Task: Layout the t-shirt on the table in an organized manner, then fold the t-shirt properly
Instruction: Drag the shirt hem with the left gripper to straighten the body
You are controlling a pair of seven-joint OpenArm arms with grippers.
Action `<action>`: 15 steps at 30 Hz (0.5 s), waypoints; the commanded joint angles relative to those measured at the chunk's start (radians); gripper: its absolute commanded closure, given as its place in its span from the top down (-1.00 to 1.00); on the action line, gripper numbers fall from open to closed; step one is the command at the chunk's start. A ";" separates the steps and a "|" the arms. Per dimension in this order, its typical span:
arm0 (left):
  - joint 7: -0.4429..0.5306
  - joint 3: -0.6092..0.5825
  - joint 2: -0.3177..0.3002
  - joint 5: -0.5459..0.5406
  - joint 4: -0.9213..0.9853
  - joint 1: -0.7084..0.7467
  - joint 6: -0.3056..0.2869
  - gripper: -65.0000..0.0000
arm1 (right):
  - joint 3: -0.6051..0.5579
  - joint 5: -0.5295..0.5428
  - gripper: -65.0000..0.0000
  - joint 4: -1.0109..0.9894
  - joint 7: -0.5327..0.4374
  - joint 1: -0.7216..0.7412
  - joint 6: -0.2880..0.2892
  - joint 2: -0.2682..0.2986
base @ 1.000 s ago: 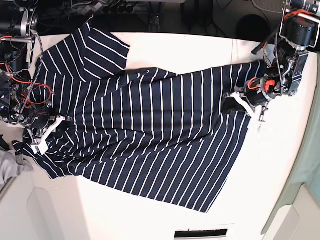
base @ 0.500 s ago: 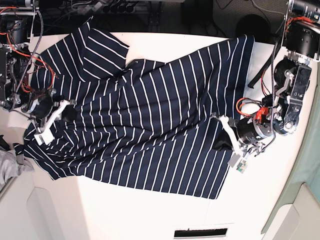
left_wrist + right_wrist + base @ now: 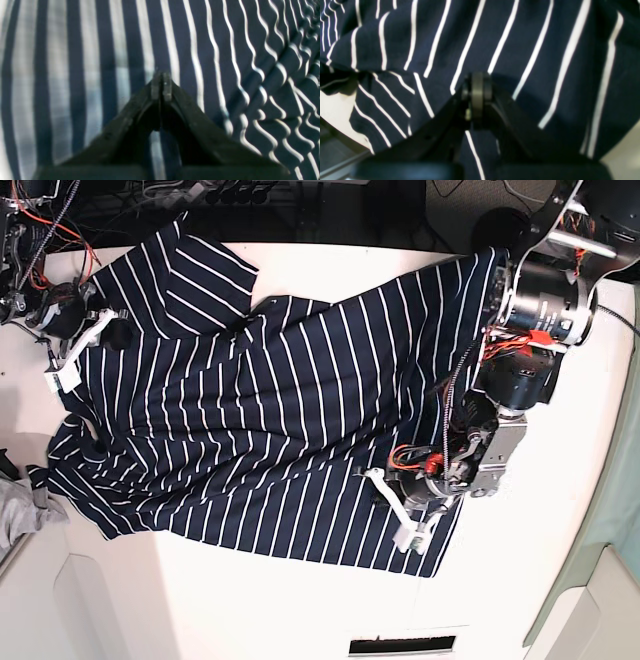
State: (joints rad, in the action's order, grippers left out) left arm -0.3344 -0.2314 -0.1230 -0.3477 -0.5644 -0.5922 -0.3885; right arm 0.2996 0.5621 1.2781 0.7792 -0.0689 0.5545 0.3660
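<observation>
I've got the dark navy short-sleeved cloth t-shirt w/ thin white stripes point(image 3: 270, 420) spread over most of the big white flat table point(image 3: 300, 600), skewed diagonally, not squared up. One sleeve sticks out at top left in base view, hem runs along the right side. Fabric's rumpled w/ ridges across the middle.

Left gripper point(image 3: 385, 498) sits low on the shirt's lower right part in base view, near the bottom edge. In left wrist view point(image 3: 161, 86) its black fingers are pressed fully together, tips meeting, w/ striped cloth right behind them. Can't tell if any fabric's pinched btwn the tips – looks like none, but it's blurry.

Right gripper point(image 3: 112, 333) is at upper left in base view, on the shirt by the sleeve. In right wrist view point(image 3: 477, 96) its fingers are closed too, dark cloth bunched round the tips; whether it actually has hold of a fold I can't tell.

Plain grey cloth point(image 3: 22, 515) lies at far left edge, just beside the shirt's corner.
</observation>
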 commanded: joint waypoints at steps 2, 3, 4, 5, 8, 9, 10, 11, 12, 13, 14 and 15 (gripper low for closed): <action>0.032 0.002 0.026 0.035 0.055 -0.054 0.052 -1.00 | 0.004 -0.020 -1.00 -0.023 0.011 0.002 -0.008 0.013; 0.040 0.002 0.035 0.056 0.078 -0.059 0.079 -1.00 | 0.004 -0.020 -1.00 -0.032 0.011 0.001 -0.008 0.013; 0.047 0.002 0.040 0.079 0.090 -0.059 0.099 -1.00 | 0.004 -0.020 -1.00 -0.035 0.011 -0.006 -0.007 0.014; 0.047 0.002 0.040 0.096 0.093 -0.058 0.116 -1.00 | 0.004 -0.020 -1.00 -0.035 0.011 -0.012 -0.007 0.013; 0.043 0.002 0.023 0.137 0.093 -0.059 0.171 -1.00 | 0.004 -0.020 -1.00 -0.034 0.014 -0.045 0.006 0.014; 0.043 0.002 0.011 0.140 0.093 -0.060 0.185 -1.00 | 0.004 -0.019 -1.00 -0.034 0.014 -0.062 0.016 0.014; 0.040 0.002 -0.007 0.140 0.093 -0.062 0.196 -1.00 | 0.004 -0.019 -1.00 -0.034 0.014 -0.080 0.019 0.014; 0.038 0.002 -0.023 0.139 0.093 -0.066 0.198 -1.00 | 0.004 -0.014 -1.00 -0.033 0.014 -0.099 0.019 0.014; 0.035 0.002 -0.038 0.139 0.093 -0.071 0.198 -1.00 | 0.004 -0.001 -1.00 -0.032 0.014 -0.119 0.021 0.016; 0.031 0.002 -0.054 0.139 0.093 -0.074 0.197 -1.00 | 0.004 0.019 -1.00 -0.030 0.014 -0.140 0.024 0.017; 0.028 0.002 -0.068 0.139 0.093 -0.079 0.197 -1.00 | 0.006 0.034 -1.00 -0.026 0.014 -0.160 0.027 0.019; 0.023 0.002 -0.082 0.139 0.093 -0.085 0.196 -1.00 | 0.006 0.050 -1.00 -0.021 0.014 -0.177 0.027 0.019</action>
State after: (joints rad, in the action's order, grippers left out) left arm -0.3050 -0.2302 -0.2031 -0.2153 -0.4641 -0.6479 -0.1982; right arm 0.3073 0.6735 1.2602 0.7258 -0.2317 0.5991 0.3740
